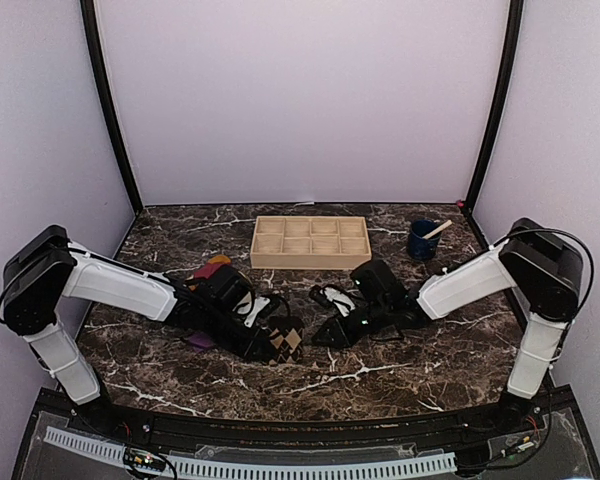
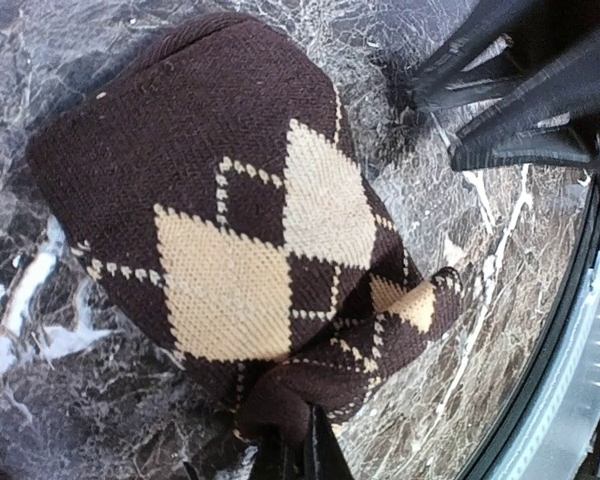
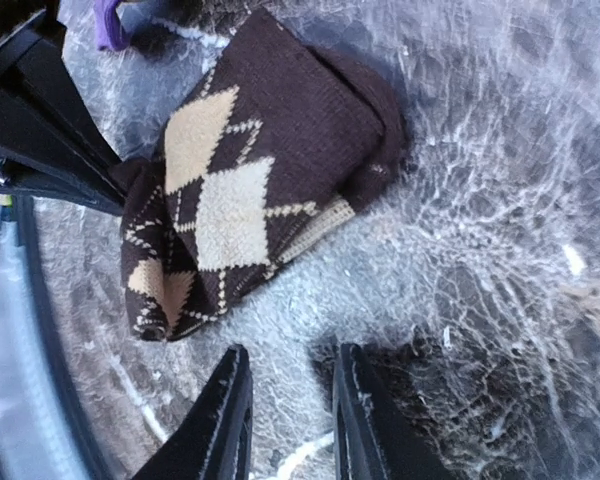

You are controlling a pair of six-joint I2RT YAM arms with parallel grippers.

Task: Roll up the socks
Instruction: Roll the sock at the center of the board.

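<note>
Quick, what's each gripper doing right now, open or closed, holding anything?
Left gripper: closed, pinching the argyle sock.
Right gripper: open, holding nothing.

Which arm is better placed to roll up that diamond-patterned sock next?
Left, probably: the left gripper pinches the argyle sock at its edge, while the right gripper stands open beside it, empty.

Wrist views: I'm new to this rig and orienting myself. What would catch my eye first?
The brown argyle sock with cream diamonds, bunched on the dark marble table near its front middle. The left claw is pinched shut on its edge; the right claw stands open just beside it, empty.
</note>
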